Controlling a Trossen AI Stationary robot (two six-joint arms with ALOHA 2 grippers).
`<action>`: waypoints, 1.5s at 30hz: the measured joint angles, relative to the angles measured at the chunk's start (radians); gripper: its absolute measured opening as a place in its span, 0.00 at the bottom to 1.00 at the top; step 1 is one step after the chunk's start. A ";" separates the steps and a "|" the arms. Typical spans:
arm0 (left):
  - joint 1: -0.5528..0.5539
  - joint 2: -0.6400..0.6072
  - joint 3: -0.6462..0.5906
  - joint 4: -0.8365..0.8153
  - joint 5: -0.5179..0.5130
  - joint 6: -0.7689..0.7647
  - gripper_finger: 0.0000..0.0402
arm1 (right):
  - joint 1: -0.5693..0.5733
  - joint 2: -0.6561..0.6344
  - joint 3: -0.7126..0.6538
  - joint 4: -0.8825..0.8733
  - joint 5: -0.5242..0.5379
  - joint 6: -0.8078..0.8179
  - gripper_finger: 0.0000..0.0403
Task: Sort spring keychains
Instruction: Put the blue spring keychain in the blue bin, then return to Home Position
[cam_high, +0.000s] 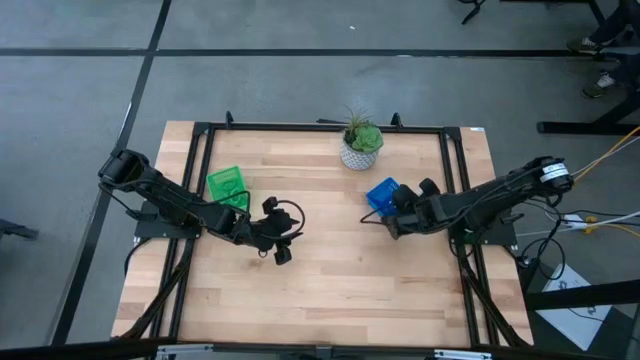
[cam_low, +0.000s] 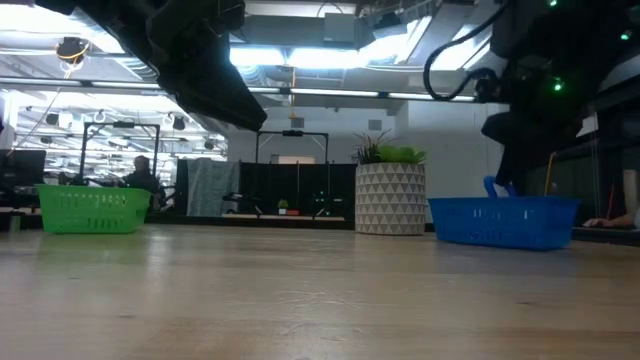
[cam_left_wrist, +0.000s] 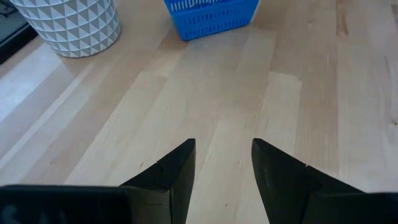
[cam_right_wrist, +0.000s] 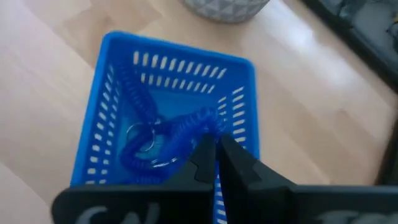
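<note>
The wooden counter (cam_high: 330, 270) lay mostly bare. The right pincer (cam_right_wrist: 216, 142) hung over the blue tray (cam_right_wrist: 106, 118), its fingers pinched together on a blue spring keychain (cam_right_wrist: 180, 127) whose coil trailed down into the tray beneath it; how many coils lay there was hard to tell. The left pincer (cam_left_wrist: 222, 152) hovered above open wood, fingers apart, gripping nothing. Behind it sat the green tray (cam_high: 226, 185), contents hidden. Beyond the blue tray stood a potted plant (cam_high: 361, 145).

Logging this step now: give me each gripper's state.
Left gripper: open, empty, over bare table.
Right gripper: shut on a blue spring keychain, over the blue tray.
</note>
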 joint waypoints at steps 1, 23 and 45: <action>0.000 0.000 0.000 -0.001 0.000 0.000 0.38 | -0.009 -0.001 -0.008 0.021 -0.016 -0.021 0.01; 0.000 0.000 0.000 -0.004 0.000 0.019 0.38 | -0.054 -0.001 -0.019 0.142 -0.171 -0.053 0.51; -0.005 0.000 0.000 0.043 0.169 0.103 0.38 | -0.048 -0.011 -0.127 1.028 -0.856 -0.761 0.55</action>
